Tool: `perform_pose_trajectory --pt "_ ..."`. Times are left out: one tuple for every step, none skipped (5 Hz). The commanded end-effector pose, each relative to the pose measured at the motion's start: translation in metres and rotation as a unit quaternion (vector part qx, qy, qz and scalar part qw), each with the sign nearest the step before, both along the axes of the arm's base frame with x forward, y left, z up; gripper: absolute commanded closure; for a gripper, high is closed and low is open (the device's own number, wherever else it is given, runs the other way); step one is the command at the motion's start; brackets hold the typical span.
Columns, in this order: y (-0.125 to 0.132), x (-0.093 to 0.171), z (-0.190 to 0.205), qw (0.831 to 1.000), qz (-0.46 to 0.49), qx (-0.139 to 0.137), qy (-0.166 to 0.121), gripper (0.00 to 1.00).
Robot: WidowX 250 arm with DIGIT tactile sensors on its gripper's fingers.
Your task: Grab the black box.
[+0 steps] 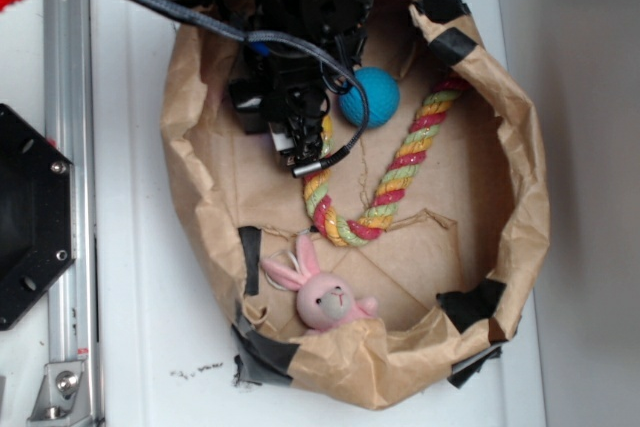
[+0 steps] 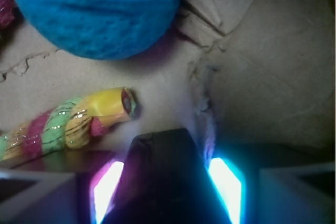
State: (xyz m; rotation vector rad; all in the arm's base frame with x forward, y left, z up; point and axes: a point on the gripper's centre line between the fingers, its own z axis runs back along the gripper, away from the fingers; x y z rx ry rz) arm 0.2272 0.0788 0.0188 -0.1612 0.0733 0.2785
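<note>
Wrist view shows the black box (image 2: 163,182) wedged between the lit pads of the tool (image 2: 165,192), which is clamped on it inside the paper basket (image 1: 520,147), just beside the rope (image 1: 400,167) end and near the blue ball (image 1: 370,97).

No text, label, brand or number is readable anywhere (either view).

blue ball (image 1: 369,97), striped rope (image 1: 395,172), pink bunny (image 1: 325,297)
</note>
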Motion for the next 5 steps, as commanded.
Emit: perform_pose_trajectory --pt "-0.002 0.012 0.064 0.99 -0.098 0.088 -0.058 1.0" --pt "-0.018 0.021 0.115 0.971 -0.158 0.14 -0.111 1.0" --pt "-0.029 0.027 0.158 0.958 -0.193 0.162 -0.134 1.0" --pt "-0.039 0.039 0.163 0.956 -0.214 0.161 -0.121 1.0" --pt "-0.042 0.038 0.155 0.96 -0.219 0.142 -0.104 1.0"
